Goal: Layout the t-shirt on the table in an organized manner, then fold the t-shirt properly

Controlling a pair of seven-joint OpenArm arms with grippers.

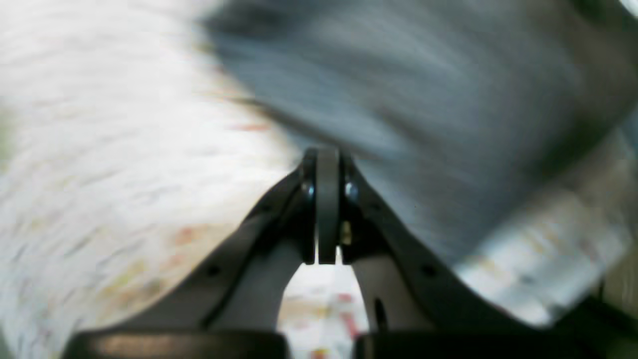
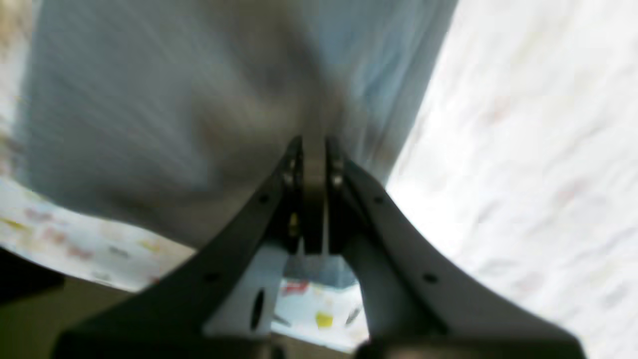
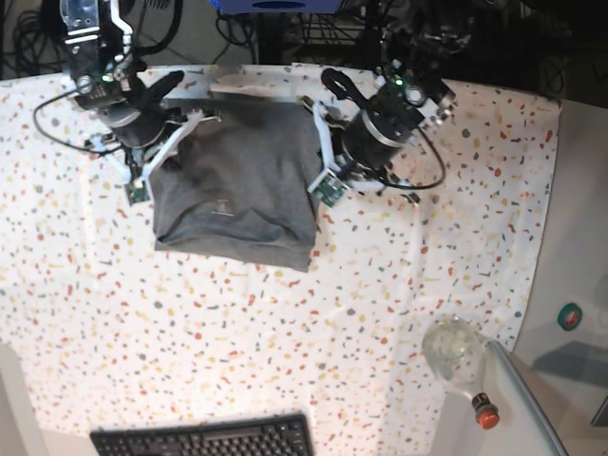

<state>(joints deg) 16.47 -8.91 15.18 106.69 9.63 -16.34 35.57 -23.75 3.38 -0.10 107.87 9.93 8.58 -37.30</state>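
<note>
The only container is a clear bottle with a red cap. It lies on its side at the near right edge of the table. What is inside it is too small to tell.

The grey t-shirt lies on the far part of the table, between the 2 arms. It looks folded into a shape close to a square, a bit longer from far to near. Its near edge slants down toward the right in the base view.

The left gripper has its jaws pressed together at the shirt's edge, with table showing beside it. The right gripper is pressed together too, over grey cloth. Both wrist pictures are blurry, but neither gripper pinches the cloth.

A black keyboard sits at the near edge.
</note>
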